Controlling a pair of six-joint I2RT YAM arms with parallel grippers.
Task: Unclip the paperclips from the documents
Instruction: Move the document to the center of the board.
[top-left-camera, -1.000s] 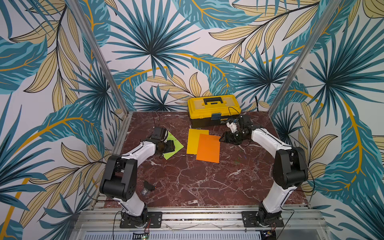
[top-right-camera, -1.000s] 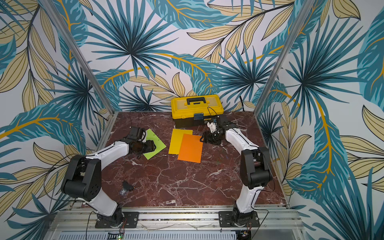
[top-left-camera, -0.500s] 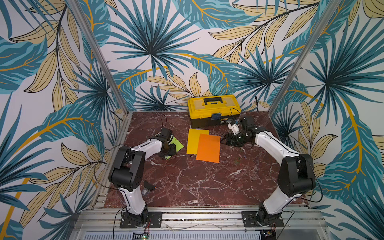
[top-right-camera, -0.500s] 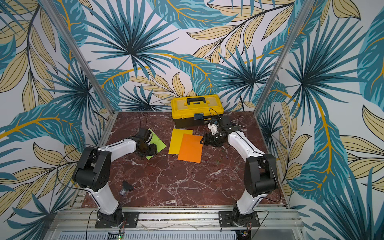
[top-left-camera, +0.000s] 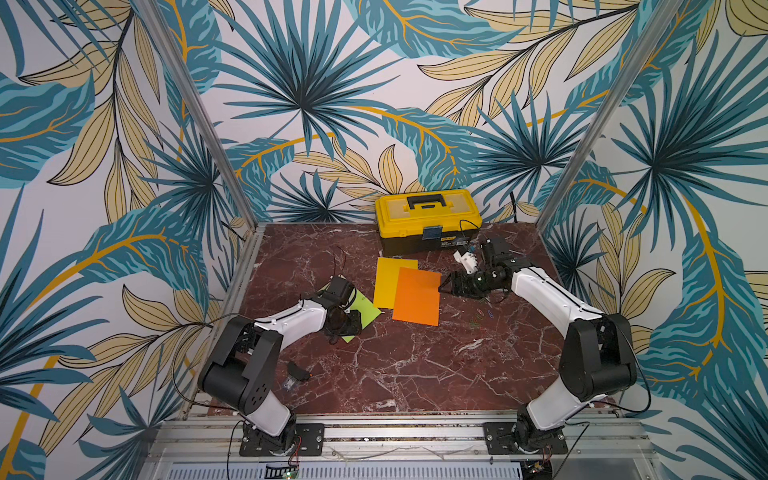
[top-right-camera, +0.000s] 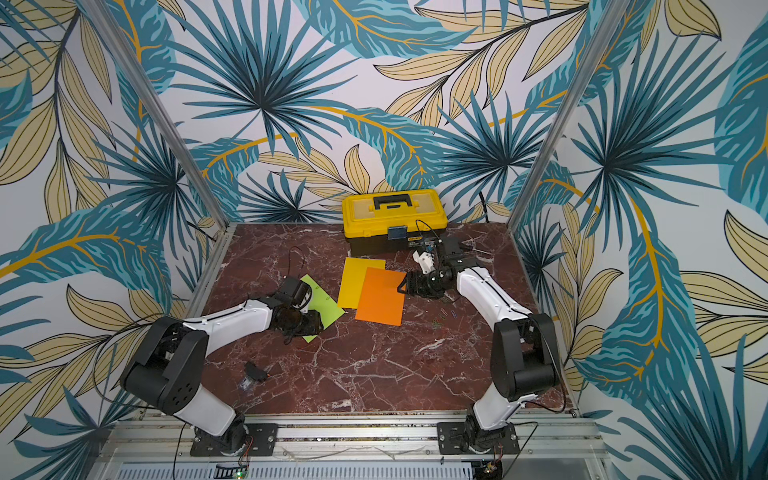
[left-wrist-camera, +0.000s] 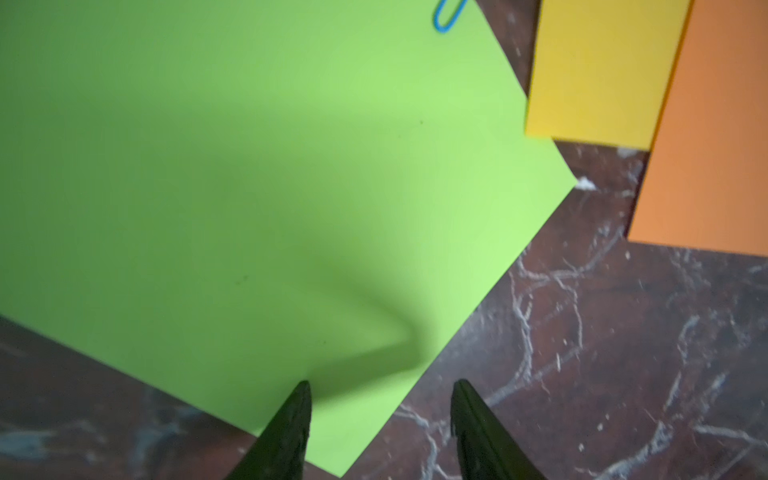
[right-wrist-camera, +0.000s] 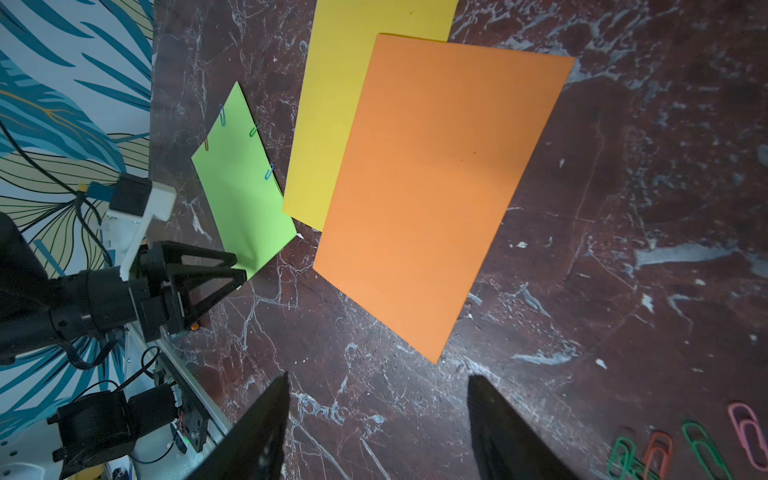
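Note:
A lime green document (top-left-camera: 365, 311) (left-wrist-camera: 249, 187) lies at the left, with a yellow one (top-left-camera: 390, 276) beside it and an orange one (top-left-camera: 417, 297) overlapping the yellow. The right wrist view shows several paperclips (right-wrist-camera: 270, 170) on the green sheet's far edges, and a blue paperclip (left-wrist-camera: 446, 16) shows in the left wrist view. My left gripper (left-wrist-camera: 380, 384) (top-left-camera: 352, 326) is open and low over the green sheet's near corner, one finger above paper and one above marble. My right gripper (right-wrist-camera: 378, 378) (top-left-camera: 448, 286) is open and empty beside the orange sheet's right edge.
Loose paperclips (right-wrist-camera: 685, 449) (top-left-camera: 482, 316) lie on the marble to the right of the orange sheet, close to my right arm. A yellow-and-black toolbox (top-left-camera: 428, 220) stands at the back wall. A small black object (top-left-camera: 298, 371) lies near the left arm's base.
My left gripper has shifted the green sheet toward the front and right and its jaws have narrowed. My right gripper has shifted slightly nearer the orange sheet's edge.

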